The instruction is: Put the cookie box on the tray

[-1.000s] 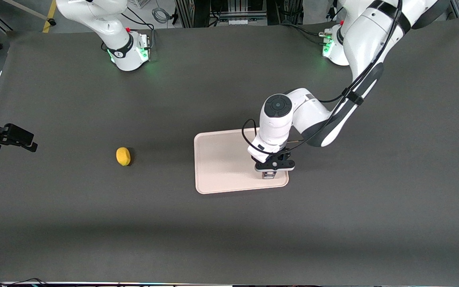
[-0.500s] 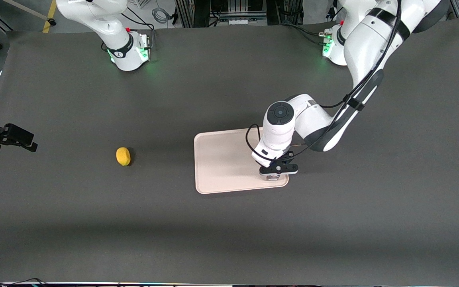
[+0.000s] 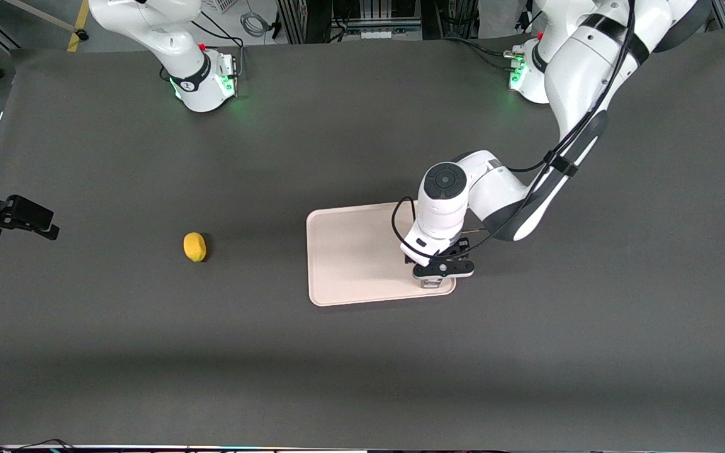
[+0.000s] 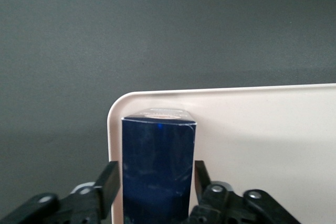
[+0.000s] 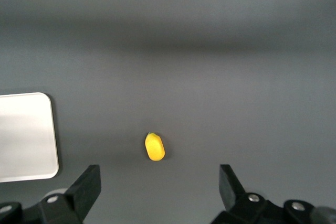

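My end effector hangs over the tray, at the tray's five o'clock corner as the front camera sees it, pointing straight down. Its two fingers stand open just off the long sides of the box, one on each flank, so I am not pinching the box between them. The box stands upright there, and its dark blue face nearly fills the space between my fingers. A paler, brownish strip shows at its end, close to the tray's rounded corner.

From my wrist camera the box sits inside the tray's raised rim, just beside the corner curve, with the pink floor spreading away on one side and the dark counter on the other. I think its lower end is touching the tray floor, but my own fingers and the steep angle hide the contact, so I cannot say for sure.

In the front view only a sliver of the box peeks out under my wrist, at the six o'clock side of the end effector and near the tray's edge closest to that camera.

A yellow lump lies on the counter well apart from the tray, at the tray's nine o'clock, toward the parked arm's end.
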